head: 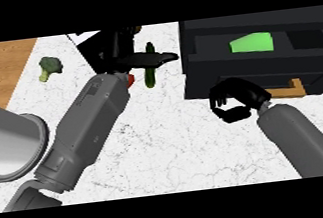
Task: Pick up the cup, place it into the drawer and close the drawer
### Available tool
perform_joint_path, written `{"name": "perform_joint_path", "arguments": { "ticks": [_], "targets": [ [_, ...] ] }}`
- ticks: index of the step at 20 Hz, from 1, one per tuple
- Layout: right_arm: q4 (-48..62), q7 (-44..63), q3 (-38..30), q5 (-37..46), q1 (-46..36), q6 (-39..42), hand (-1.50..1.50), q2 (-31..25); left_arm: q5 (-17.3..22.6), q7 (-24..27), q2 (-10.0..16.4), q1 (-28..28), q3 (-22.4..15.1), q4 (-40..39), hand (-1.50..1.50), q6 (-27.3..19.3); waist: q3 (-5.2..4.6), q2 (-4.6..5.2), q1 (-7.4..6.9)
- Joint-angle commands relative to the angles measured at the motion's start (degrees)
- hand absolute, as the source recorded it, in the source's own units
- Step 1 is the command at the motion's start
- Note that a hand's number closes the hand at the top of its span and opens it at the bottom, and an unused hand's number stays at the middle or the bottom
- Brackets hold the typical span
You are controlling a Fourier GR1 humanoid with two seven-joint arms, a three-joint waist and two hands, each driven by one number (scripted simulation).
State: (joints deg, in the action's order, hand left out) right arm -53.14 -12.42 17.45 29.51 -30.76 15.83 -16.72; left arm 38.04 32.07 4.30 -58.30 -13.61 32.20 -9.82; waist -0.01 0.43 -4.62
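Observation:
The green cup [252,43] lies inside the open black drawer [264,71] at the upper right, with no hand on it. My right hand [234,100] hangs just in front of the drawer's front panel near its left corner, fingers curled and holding nothing. Whether it touches the panel I cannot tell. My left forearm crosses the middle of the view, and my left hand [130,51] stands open at the top centre, left of the drawer, thumb pointing right.
A broccoli floret [50,67] lies near the counter's left edge. A dark green cucumber [150,67] and a small red object [130,79] sit partly hidden by my left hand. A large grey cylinder [4,139] fills the left side. A tan handle [294,89] shows on the drawer's front.

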Motion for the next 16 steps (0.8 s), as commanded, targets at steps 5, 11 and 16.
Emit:
{"name": "perform_joint_path", "arguments": {
  "ticks": [5,11,16],
  "targets": [
    [18.8,-11.7,-9.5,-1.9,-12.2,-6.4,1.5,-1.8,0.9,-3.0,5.0,5.0,0.1,6.0,-1.5,4.8,0.3,0.91,-2.46],
    [25.5,-10.0,-15.7,-4.4,-19.7,-9.1,1.5,-4.9,0.5,-2.6,5.3,8.4,-1.0,8.9,-1.5,5.6,0.38,1.54,-5.17],
    [25.2,-8.8,-17.6,-6.5,-22.6,-5.7,1.5,-7.9,0.8,-3.8,6.5,9.2,-1.2,10.0,-1.5,7.4,0.31,1.95,-6.6]
  ]
}}
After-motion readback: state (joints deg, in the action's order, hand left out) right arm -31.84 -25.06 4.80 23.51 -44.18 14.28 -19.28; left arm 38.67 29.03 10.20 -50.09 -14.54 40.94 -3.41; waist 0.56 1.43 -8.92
